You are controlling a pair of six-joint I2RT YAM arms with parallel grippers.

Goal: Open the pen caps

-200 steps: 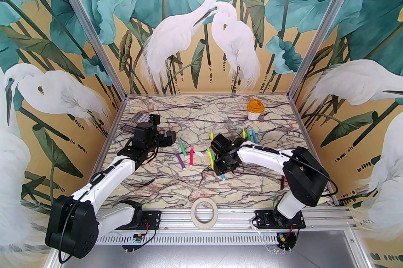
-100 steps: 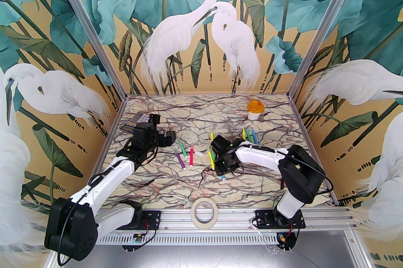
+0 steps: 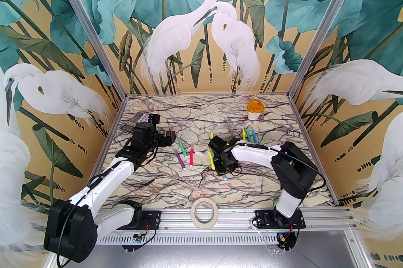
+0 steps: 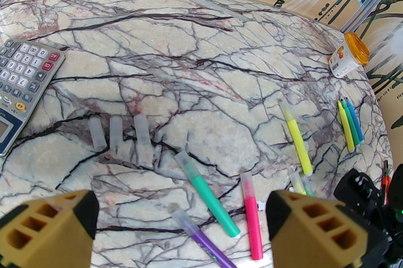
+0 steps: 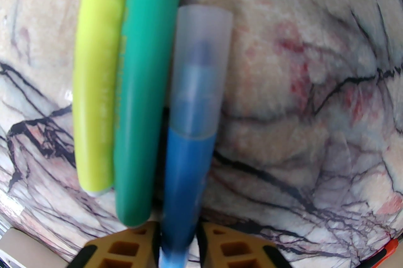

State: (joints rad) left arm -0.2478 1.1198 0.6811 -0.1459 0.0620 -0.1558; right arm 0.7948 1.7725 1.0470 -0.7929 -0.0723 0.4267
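Observation:
In the right wrist view my right gripper (image 5: 178, 235) is shut on the body of a blue pen (image 5: 185, 172) that lies on the marble. The blue pen's clear cap (image 5: 201, 71) is on its far end. A green pen (image 5: 144, 87) and a yellow pen (image 5: 94, 87) lie tight against its left side. From above, the right gripper (image 3: 222, 168) sits low at mid-table. My left gripper (image 4: 182, 211) hangs open above capped green (image 4: 211, 197), pink (image 4: 253, 226) and purple (image 4: 201, 238) pens. Three loose clear pen caps (image 4: 116, 131) lie ahead of it.
A calculator (image 3: 138, 122) lies at the far left behind the left gripper (image 3: 167, 138). An orange-lidded cup (image 3: 255, 109) stands at the back right, with three uncapped pens (image 3: 248, 134) in front of it. A tape roll (image 3: 204, 210) rests on the near rail.
The right gripper's jaws have narrowed onto the blue pen, and the right arm's elbow has swung left toward the middle. The left arm has hardly moved.

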